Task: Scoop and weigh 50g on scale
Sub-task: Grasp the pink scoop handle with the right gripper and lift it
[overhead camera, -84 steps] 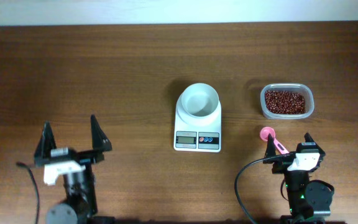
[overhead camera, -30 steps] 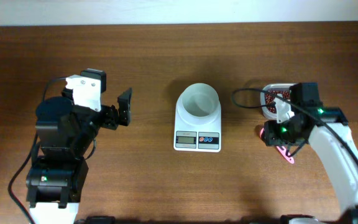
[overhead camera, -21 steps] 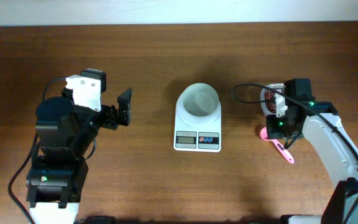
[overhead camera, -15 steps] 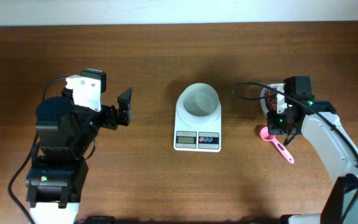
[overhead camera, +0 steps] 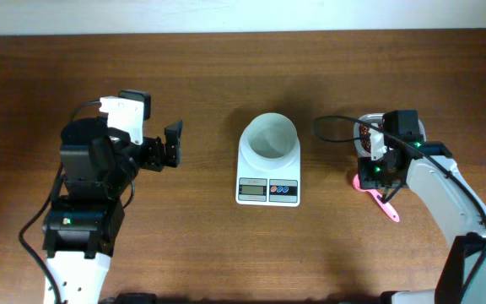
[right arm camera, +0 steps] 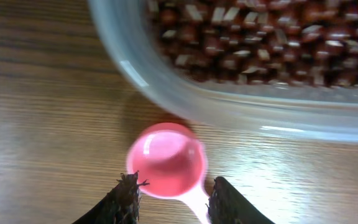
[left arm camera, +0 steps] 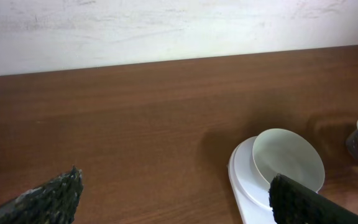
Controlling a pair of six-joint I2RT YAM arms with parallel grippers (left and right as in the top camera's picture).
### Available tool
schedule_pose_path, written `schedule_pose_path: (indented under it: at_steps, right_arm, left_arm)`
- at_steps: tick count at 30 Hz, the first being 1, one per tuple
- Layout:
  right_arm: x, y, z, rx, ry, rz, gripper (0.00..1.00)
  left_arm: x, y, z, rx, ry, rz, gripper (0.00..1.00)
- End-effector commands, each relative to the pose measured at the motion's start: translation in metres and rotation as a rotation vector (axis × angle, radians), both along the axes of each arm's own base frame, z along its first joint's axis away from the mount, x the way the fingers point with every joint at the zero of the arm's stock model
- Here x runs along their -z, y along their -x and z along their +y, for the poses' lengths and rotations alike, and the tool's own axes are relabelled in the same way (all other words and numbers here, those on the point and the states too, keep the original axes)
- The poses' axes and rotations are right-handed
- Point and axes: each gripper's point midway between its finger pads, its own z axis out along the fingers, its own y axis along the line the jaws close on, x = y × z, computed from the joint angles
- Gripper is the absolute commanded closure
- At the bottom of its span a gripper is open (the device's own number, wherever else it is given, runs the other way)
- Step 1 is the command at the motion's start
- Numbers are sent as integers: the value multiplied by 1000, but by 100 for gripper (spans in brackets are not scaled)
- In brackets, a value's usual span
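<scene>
The white scale [overhead camera: 267,187] stands mid-table with its round white bowl [overhead camera: 269,137] on top. They also show in the left wrist view as scale [left arm camera: 244,186] and bowl [left arm camera: 288,158]. A pink scoop [overhead camera: 386,204] lies flat on the table to the scale's right, just below the tub. My right gripper [overhead camera: 373,176] hangs low over it. In the right wrist view this gripper [right arm camera: 174,186] straddles the scoop [right arm camera: 166,158] where bowl meets handle, with a gap left beside the handle. My left gripper [overhead camera: 174,144] is wide open, left of the scale, holding nothing.
A clear tub of red beans [overhead camera: 364,135] sits right of the scale, partly under my right arm. Its wall [right arm camera: 229,93] lies just past the scoop in the right wrist view. The table's back edge meets a pale wall [left arm camera: 166,25].
My right gripper has settled lower over the scoop and its jaws have narrowed around it. The scoop has not shifted. My left arm has turned a lot and stays open.
</scene>
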Motion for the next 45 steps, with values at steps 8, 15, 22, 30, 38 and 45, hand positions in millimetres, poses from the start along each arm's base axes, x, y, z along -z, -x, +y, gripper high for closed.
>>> schedule_pose_path:
  at_steps: [8,15,22,30,38,45]
  right_arm:
    - [18,8,32,-126,-8,-7,60]
    - [23,5,24,-99,47,-30,61]
    - [36,7,31,-108,7,-15,67]
    - [37,9,48,110,-145,25,96]
    - [32,11,68,552,-353,126,89]
    - [21,9,78,533,-406,150,72]
  left_arm:
    - [-7,0,-2,13,-2,-15,1]
    - [-7,0,-2,13,-2,-15,1]
    - [-7,0,-2,13,-2,-15,1]
    - [-3,2,-2,13,-2,4,1]
    - [-3,2,-2,13,-2,4,1]
    - [-3,2,-2,13,-2,4,1]
